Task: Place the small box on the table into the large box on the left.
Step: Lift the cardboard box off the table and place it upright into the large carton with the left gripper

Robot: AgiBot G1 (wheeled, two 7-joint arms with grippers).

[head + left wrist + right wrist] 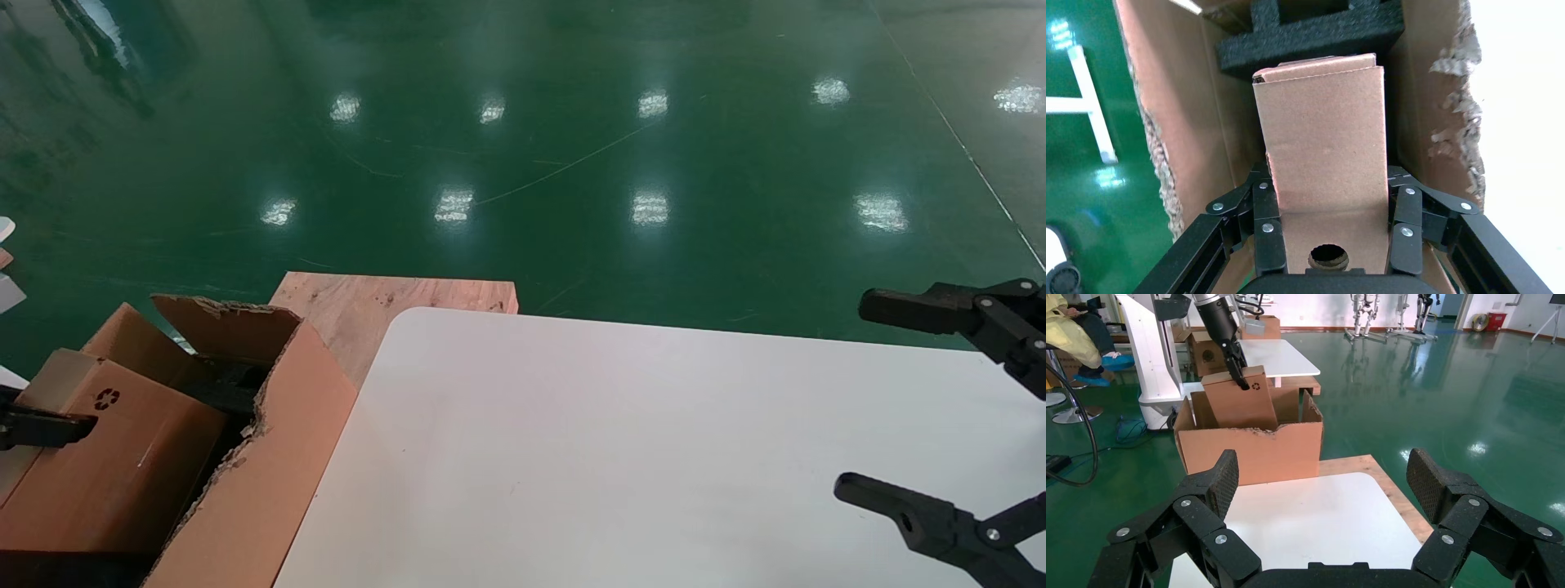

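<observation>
My left gripper (1330, 190) is shut on the small box (1321, 141), one finger on each side, with the round hole near the palm. The small box (114, 457), with its recycling symbol, stands partway inside the large box (270, 457) left of the table (654, 449). In the right wrist view the small box (1240, 404) sticks up above the ragged rim of the large box (1254, 456), with the left gripper (1242, 373) on its top. My right gripper (887, 400) is open and empty over the table's right side; it also shows in the right wrist view (1321, 484).
Black foam (1309, 37) lies in the large box beyond the small box. A raw wooden board (392, 298) sticks out under the table's far left corner. Green floor lies all around. Another white table (1278, 355), a white stand (1156, 355) and a seated person (1067, 331) are behind.
</observation>
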